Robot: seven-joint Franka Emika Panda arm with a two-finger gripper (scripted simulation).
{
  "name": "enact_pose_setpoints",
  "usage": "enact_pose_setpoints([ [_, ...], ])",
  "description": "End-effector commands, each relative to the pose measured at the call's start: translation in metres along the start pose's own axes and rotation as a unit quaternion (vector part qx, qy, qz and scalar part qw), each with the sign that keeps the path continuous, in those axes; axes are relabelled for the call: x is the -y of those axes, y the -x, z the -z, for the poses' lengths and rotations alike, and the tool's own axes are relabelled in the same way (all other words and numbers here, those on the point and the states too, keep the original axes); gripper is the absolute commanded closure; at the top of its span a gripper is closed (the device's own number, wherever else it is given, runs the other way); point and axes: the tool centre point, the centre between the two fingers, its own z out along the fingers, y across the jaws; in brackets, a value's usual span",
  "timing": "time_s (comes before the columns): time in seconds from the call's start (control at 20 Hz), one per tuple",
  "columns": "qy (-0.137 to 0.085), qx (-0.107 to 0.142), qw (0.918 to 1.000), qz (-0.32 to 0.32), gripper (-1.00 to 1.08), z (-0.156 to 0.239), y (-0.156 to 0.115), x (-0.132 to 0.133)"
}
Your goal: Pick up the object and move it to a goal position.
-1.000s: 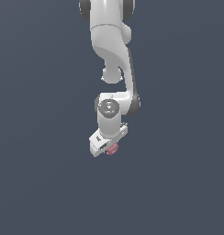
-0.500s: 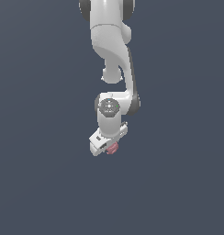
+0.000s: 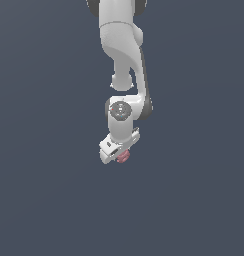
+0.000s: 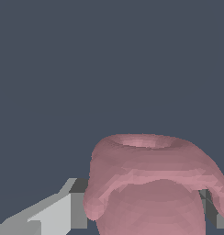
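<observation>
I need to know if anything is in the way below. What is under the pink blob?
Under the pink blob, held at the gripper, only plain dark grey background shows. No surface, shadow or goal marker is visible; the arm hides whatever lies behind it.

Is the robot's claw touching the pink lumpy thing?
Touching. In the wrist view the pink blob sits pressed between the gripper fingers, with no gap showing.
</observation>
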Motion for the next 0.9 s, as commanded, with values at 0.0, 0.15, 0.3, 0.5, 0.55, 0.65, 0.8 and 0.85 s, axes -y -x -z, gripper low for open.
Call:
enact_pose_setpoints([
  [0.0,0.0,0.0,1.0,0.0,1.08,0.001,0.008,0.009],
  [0.15,0.0,0.0,1.0,0.0,1.08,0.002,0.019,0.021],
  [0.3,0.0,0.0,1.0,0.0,1.08,0.002,0.028,0.032],
  [0.5,0.0,0.0,1.0,0.0,1.08,0.003,0.037,0.043],
  [0.55,0.0,0.0,1.0,0.0,1.08,0.003,0.039,0.045],
  [0.65,0.0,0.0,1.0,0.0,1.08,0.004,0.042,0.049],
  [0.8,0.0,0.0,1.0,0.0,1.08,0.004,0.044,0.051],
  [0.85,0.0,0.0,1.0,0.0,1.08,0.004,0.045,0.052],
])
